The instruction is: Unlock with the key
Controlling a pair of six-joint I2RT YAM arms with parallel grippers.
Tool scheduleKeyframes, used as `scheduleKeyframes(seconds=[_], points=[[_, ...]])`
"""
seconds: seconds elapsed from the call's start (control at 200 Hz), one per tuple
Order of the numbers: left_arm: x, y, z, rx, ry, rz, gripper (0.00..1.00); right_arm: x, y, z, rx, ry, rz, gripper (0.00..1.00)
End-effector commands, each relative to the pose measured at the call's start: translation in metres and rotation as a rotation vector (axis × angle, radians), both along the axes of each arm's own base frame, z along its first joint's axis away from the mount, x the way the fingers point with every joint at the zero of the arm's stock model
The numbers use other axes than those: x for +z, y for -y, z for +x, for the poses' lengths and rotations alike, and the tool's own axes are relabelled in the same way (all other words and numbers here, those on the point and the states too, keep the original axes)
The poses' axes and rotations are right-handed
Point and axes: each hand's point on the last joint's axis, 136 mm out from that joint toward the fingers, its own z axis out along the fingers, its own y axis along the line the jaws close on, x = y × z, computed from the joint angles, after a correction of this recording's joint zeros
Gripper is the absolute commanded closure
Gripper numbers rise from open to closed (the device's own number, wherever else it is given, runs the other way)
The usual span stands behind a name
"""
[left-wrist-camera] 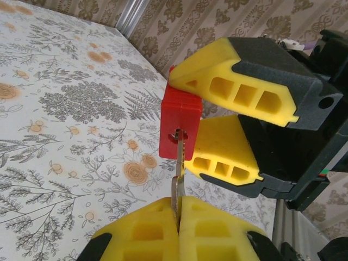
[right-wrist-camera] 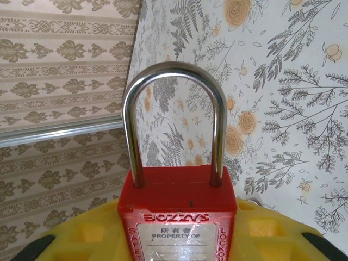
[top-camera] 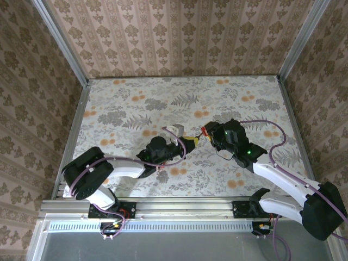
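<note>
**Counter** (top-camera: 136, 103): floral cover. Both arms meet over its middle, a little toward the right edge, and the work is held above the surface, not resting on it.

**Right hand** (left-wrist-camera: 187, 117): closed partway, clamping the red body of the padlock (left-wrist-camera: 181, 122) between its yellow fingers. The keyway face is turned toward the left arm.

**Left hand** (left-wrist-camera: 178, 212): pinched fully together on the bow of the key (left-wrist-camera: 178, 179). The blade points up into the padlock's keyway. I cannot tell how deep it sits.

**Shackle** (right-wrist-camera: 174, 70): both legs seated in the body, so the padlock is locked.

**Risks (judgement):**
- The padlock may swivel in the right hand when the turn is applied, because the smooth plastic body is held only by friction. The twist would then be wasted.
- The thin bow may slip between the left fingers under torque, so the wrist would rotate while the key stays put.
- If the blade is not fully home, or sits off-axis, turning could jam or bend it.
- Pulling the arms apart could drag the key out.

**Containers:** the only one is the keyway, which holds the key's tip.
</note>
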Motion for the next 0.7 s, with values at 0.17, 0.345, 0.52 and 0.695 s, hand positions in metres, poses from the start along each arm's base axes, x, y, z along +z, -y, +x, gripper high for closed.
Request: scheduleKeyframes(seconds=[0.17, 0.345, 0.52, 0.695], points=[[0.041, -0.002, 0.001, 0.004, 0.124, 0.043, 1.0, 0.004, -0.034, -0.027, 0.189, -0.028, 0.037, 0.99], [0.047, -0.007, 0.005, 0.003, 0.122, 0.062, 1.0, 0.003, -0.034, -0.027, 0.192, -0.03, 0.026, 0.99], [0.05, -0.006, 0.006, 0.002, 0.121, 0.068, 1.0, 0.002, -0.031, -0.029, 0.185, -0.032, -0.001, 0.99], [0.054, -0.011, 0.008, 0.024, 0.122, 0.066, 1.0, -0.001, -0.029, -0.029, 0.169, -0.04, 0.001, 0.99]])
